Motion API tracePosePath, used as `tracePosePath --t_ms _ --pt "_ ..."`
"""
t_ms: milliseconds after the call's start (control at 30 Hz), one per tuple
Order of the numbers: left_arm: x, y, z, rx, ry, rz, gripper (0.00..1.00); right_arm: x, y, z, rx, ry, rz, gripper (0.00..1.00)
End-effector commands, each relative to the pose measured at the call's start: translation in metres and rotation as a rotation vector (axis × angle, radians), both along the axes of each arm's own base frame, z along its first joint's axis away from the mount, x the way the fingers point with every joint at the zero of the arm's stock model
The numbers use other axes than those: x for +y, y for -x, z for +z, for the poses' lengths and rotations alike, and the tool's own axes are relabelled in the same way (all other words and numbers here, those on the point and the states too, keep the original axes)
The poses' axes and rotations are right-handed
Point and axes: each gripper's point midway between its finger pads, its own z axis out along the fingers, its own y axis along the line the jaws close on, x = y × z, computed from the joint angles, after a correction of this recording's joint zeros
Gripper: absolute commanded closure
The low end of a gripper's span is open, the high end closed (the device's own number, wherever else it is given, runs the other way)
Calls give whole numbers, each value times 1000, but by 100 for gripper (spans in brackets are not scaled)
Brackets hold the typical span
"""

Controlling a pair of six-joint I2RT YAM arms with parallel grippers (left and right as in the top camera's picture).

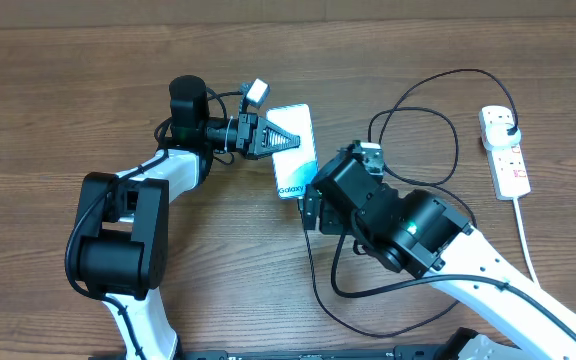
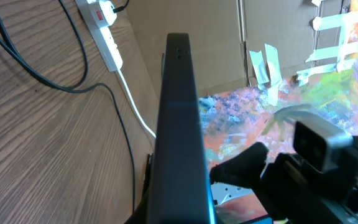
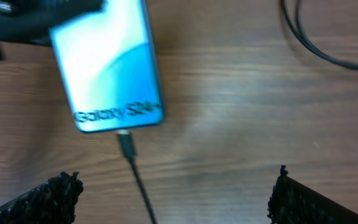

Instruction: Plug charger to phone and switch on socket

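The phone [image 1: 293, 150] has a cyan screen with dark "Galaxy" text and is lifted off the wooden table. My left gripper [image 1: 268, 138] is shut on its far end. From the left wrist it shows edge-on as a dark slab [image 2: 179, 124]. In the right wrist view the phone [image 3: 107, 62] fills the upper left, and the charger's connector tip [image 3: 125, 142] meets its bottom edge. I cannot tell how deep the tip sits. My right gripper [image 3: 179, 196] stands open just below, its fingers [image 3: 48, 199] wide of the cable [image 3: 142, 190]. The white plug head [image 1: 509, 128] sits in the white socket [image 1: 505, 155].
The black cable [image 1: 438, 110] loops across the table between phone and socket, with another loop [image 1: 318, 285] under my right arm. The strip's thick white cord [image 1: 524, 235] runs toward the near right edge. Cardboard [image 2: 185, 18] stands beyond the table in the left wrist view.
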Motion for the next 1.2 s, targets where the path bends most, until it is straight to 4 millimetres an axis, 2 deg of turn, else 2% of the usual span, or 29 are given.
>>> tracePosePath --t_ms 0,67,233,433,533,633,767,900,1067,1167 --pt "0 6 2 -12 11 -29 96 8 1 5 -39 10 54 0" --pt "0 6 2 -13 11 -29 96 12 2 6 -49 15 85 0" --pt "0 6 2 -12 10 -29 96 7 6 1 -28 44 90 0" --pt "0 6 2 3 8 -29 96 -7 18 -18 35 112 93 0" --pt "0 6 2 3 8 -29 96 -8 20 -28 49 119 96 4" --pt "0 6 2 3 8 -29 96 -4 23 -34 65 102 107 7" --pt "0 6 2 3 8 -29 96 10 25 -37 79 34 135 12" --pt "0 6 2 3 8 -29 96 16 21 -47 61 10 137 22" --pt "0 6 2 2 8 -29 96 25 23 -63 63 -24 161 26" --pt "0 6 2 2 8 -29 96 29 22 -61 49 -36 168 27"
